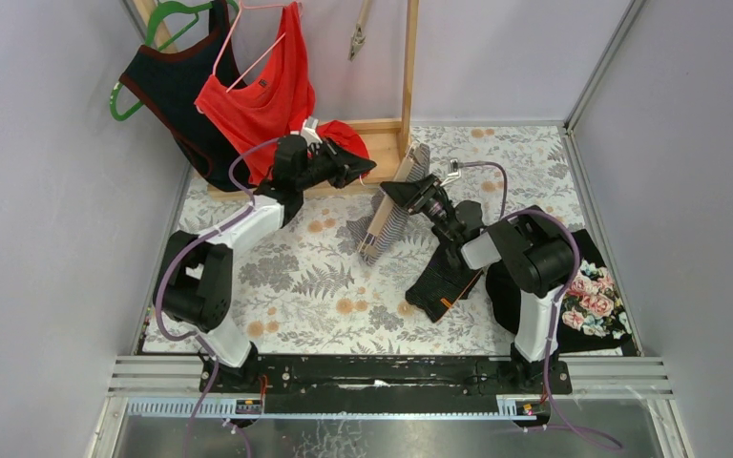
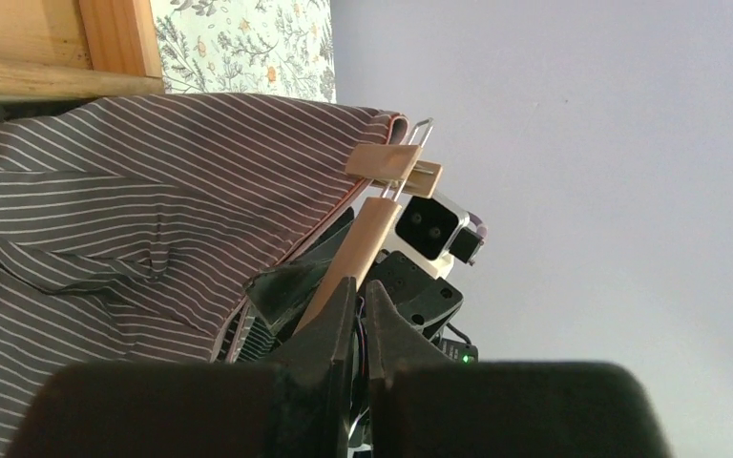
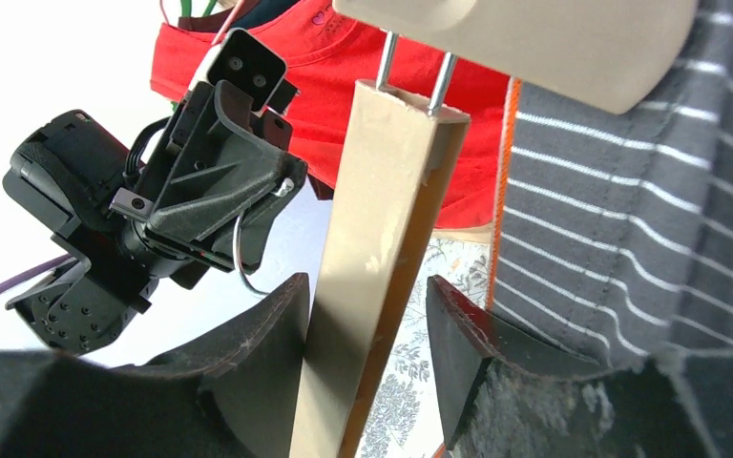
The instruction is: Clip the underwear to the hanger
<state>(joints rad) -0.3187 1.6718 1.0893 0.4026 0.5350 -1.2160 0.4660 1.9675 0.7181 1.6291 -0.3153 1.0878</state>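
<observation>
A wooden clip hanger [image 1: 382, 221] is held tilted above the table, with the grey striped underwear [image 1: 399, 212] draped on it. In the left wrist view one wooden clip [image 2: 391, 164] sits at the underwear's [image 2: 134, 210] corner, and the bar [image 2: 358, 248] runs down behind my fingers. My left gripper [image 2: 361, 286] is shut, and the right wrist view shows the hanger's wire hook [image 3: 240, 256] at its tip. My right gripper [image 3: 367, 296] is open around the bar [image 3: 382, 258]. Its left finger touches the bar and its right finger stands apart, beside the underwear [image 3: 649, 219].
A wooden rack [image 1: 408, 67] stands at the back with a red garment [image 1: 267, 95] and a dark garment [image 1: 167, 86] on hangers. A black folded item [image 1: 449, 277] lies mid-table. A black floral cloth [image 1: 592, 296] lies at the right.
</observation>
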